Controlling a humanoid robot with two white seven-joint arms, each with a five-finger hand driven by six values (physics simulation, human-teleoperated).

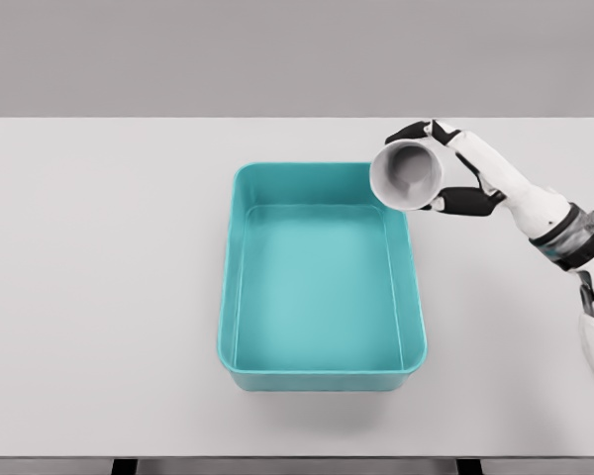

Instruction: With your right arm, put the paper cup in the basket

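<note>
A white paper cup [408,174] is held tilted on its side, its open mouth facing the camera, above the far right corner of the teal basket [232,297]. My right hand [445,168] is shut on the cup, with dark fingertips wrapped round its far side and its underside. The right arm reaches in from the lower right edge. The basket is a rectangular tub in the middle of the white table, and nothing shows inside it. The left arm is out of view.
The white table [99,297] spreads widely on both sides of the basket. Its front edge runs along the bottom of the view, with dark legs showing beneath.
</note>
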